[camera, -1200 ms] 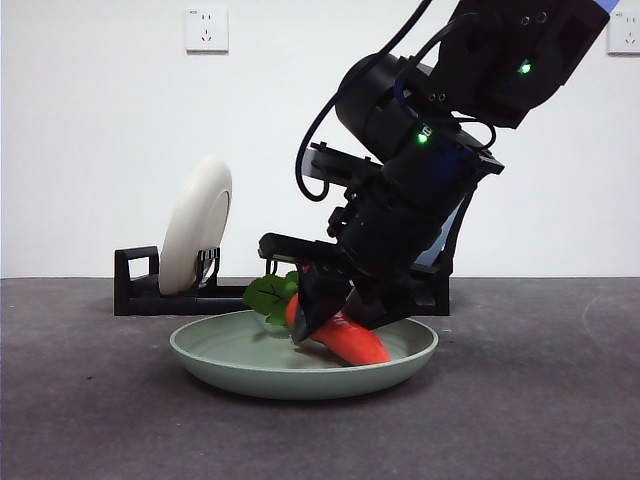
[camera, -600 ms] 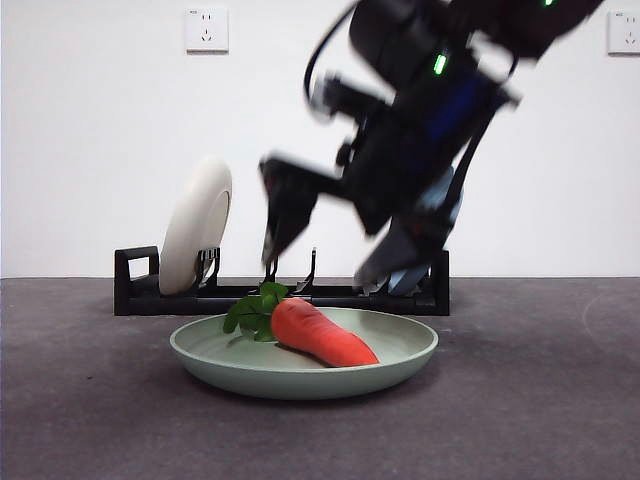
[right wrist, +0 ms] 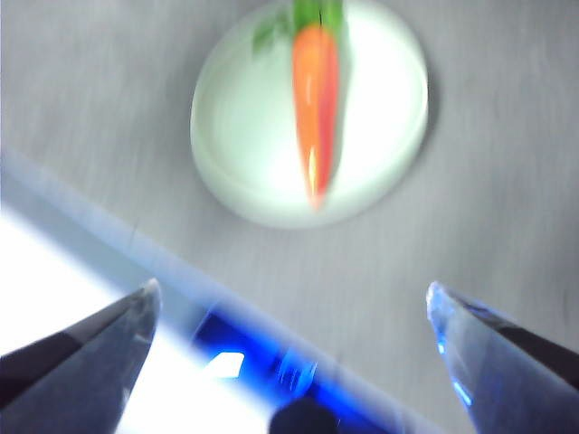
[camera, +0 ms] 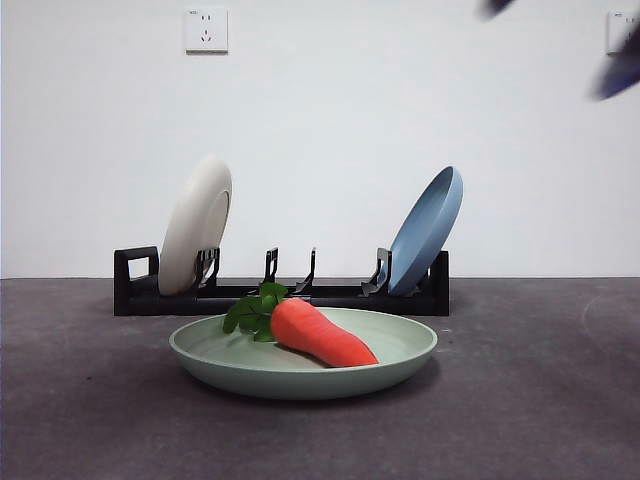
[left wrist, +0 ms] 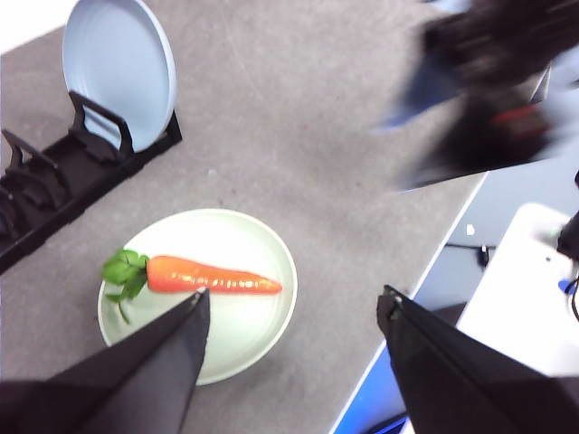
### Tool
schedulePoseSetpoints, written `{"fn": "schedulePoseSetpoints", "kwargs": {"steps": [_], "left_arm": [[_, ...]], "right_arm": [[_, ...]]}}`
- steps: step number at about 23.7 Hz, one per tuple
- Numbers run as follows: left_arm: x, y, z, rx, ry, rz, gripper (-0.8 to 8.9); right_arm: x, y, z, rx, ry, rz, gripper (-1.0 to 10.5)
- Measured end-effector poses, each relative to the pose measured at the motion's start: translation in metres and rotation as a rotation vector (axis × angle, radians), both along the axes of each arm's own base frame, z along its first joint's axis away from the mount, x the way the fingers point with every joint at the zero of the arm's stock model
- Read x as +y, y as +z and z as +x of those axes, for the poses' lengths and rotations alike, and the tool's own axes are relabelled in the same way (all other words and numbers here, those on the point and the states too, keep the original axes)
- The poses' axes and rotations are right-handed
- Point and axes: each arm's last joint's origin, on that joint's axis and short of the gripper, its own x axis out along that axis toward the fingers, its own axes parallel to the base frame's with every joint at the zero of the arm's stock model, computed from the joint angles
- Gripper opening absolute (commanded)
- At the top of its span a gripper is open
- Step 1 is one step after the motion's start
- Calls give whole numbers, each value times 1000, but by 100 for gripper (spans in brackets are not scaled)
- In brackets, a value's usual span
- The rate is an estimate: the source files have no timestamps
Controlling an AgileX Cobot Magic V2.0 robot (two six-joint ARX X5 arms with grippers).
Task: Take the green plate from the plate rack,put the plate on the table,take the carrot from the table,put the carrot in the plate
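The green plate (camera: 300, 365) lies flat on the table (camera: 540, 400) in front of the plate rack (camera: 280, 293). The carrot (camera: 320, 334) lies in the plate, leaves to the left. Both also show in the left wrist view, plate (left wrist: 244, 312) and carrot (left wrist: 213, 275), and blurred in the right wrist view, plate (right wrist: 380, 136) and carrot (right wrist: 315, 90). My left gripper (left wrist: 291, 312) is open and empty, high above the plate. My right gripper (right wrist: 294, 303) is open and empty, high above the table's edge. In the front view only dark blurred tips (camera: 620, 70) show at the top right.
A cream-white plate (camera: 195, 225) stands in the rack's left slot and a blue plate (camera: 427, 230) leans in its right slot; the blue plate also shows in the left wrist view (left wrist: 118, 68). The other arm is a dark blur (left wrist: 493, 86) there. The table edge (left wrist: 425, 271) is near.
The gripper that held the carrot in the plate has let it go and risen up and right, nearly out of the front view. The carrot stays in the plate.
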Motion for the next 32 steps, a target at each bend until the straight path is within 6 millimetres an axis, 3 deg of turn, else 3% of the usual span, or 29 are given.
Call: {"fn": "schedulePoseSetpoints", "kwargs": {"steps": [1,3,5,6,11,32], "left_arm": [[1,-1,0,6,0,10,314],[2,-3,-1,20,0,35,273],[3,-5,-1,29,1,50,-15],[3,-5,-2,32,1,55,1],[3,-6,-2,40,4,61,-8],[3,-6,-2,42,5,60,-3]], "right_arm": [[-9,3,-12,14,14,11,475],[-24,10,-31,-11,26,54,272],[-33,15,-41,-51,32,94,35],[-36,16,-45,-68,32,108,-20],[-44,19,-54,-97,32,130,-7],[-44,19,-54,-96,31,129,1]]}}
